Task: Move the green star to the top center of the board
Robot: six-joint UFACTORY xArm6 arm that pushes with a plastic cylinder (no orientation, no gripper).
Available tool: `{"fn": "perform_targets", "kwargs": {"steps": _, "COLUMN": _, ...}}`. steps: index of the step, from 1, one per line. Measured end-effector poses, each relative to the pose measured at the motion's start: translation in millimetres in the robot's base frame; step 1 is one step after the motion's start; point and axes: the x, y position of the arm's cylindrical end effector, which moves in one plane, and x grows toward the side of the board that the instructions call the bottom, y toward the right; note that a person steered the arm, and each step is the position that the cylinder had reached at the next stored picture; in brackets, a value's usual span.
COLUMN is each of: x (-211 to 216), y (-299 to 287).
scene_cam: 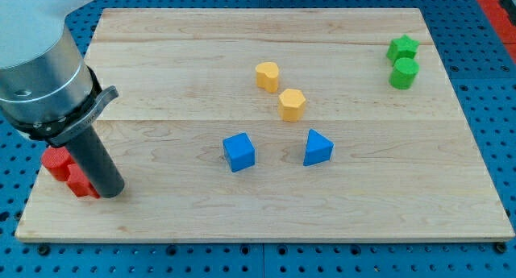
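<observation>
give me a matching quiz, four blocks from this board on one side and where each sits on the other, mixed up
Things:
1. green star
2. blue cube
3. yellow heart
4. red blocks

Places:
A. view's lower left, right beside my tip
B. view's top right corner, just above the green cylinder
C. just above the yellow hexagon, near the centre
D. left of the blue wedge, below centre

Pairs: 1-B, 2-D, 3-C, 4-A

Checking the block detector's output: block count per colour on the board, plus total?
Green: 2, the green star and the green cylinder, at the view's upper right.
Yellow: 2, the yellow heart and the yellow hexagon.
Blue: 2, the blue cube and the blue triangle.
Red: 2, red blocks, partly hidden beside my tip.
Total: 8
</observation>
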Motion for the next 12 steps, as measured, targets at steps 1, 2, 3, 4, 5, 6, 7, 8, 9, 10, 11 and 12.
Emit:
{"fn": "perform_targets", "kwargs": {"steps": 1, "x": 18.5, "y": 70.4}}
{"fn": "perform_targets", "kwargs": {"steps": 2, "x": 51.1, "y": 132.0}}
{"fn": "perform_targets", "kwargs": {"steps": 3, "x": 51.1, "y": 195.6}}
{"fn": "perform_targets", "kwargs": {"steps": 4, "x": 45.2, "y": 291.6}}
{"fn": "perform_targets", "kwargs": {"steps": 5, "x": 25.5, "y": 353.4}}
{"fn": "perform_targets", "kwargs": {"steps": 6, "x": -44.2, "y": 386.6}}
{"fn": "perform_targets", "kwargs": {"steps": 7, "x": -140.1, "y": 402.1}}
{"fn": "perform_targets", "kwargs": {"steps": 8, "x": -182.7, "y": 400.9}}
{"fn": "perform_targets", "kwargs": {"steps": 9, "x": -180.2, "y": 429.8}}
{"fn": "perform_targets", "kwargs": {"steps": 10, "x": -207.6, "y": 452.5}}
{"fn": "perform_targets", "kwargs": {"steps": 11, "x": -248.3, "y": 433.7}}
{"fn": "perform_targets", "kwargs": {"steps": 12, "x": -237.4, "y": 318.8}}
